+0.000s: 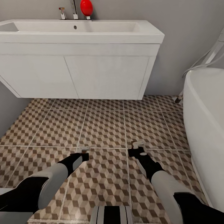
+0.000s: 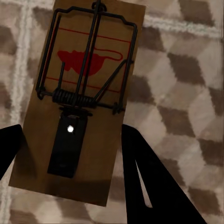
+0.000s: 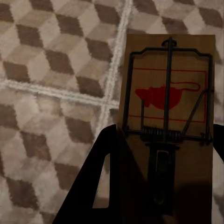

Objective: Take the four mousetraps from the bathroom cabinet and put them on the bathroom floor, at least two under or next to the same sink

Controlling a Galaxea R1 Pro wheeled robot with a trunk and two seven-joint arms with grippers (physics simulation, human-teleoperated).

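Two mousetraps are in view, each a brown board with dark wire and a red mouse print. One mousetrap (image 2: 88,60) lies between the dark fingers of my left gripper (image 2: 70,135), which is shut on its sides. The other mousetrap (image 3: 168,93) is held the same way by my right gripper (image 3: 165,133). In the head view, my left gripper (image 1: 82,152) and right gripper (image 1: 137,147) hang low over the cube-patterned bathroom floor (image 1: 102,127). They are a tile or two in front of the white wall-hung sink (image 1: 81,59). The cabinet is in view.
A white bathtub (image 1: 205,124) bounds the floor on the right. A grey wall closes the left side. A red object (image 1: 86,7) and a faucet (image 1: 74,11) stand on the sink's back edge. Open tiles stretch under the sink.
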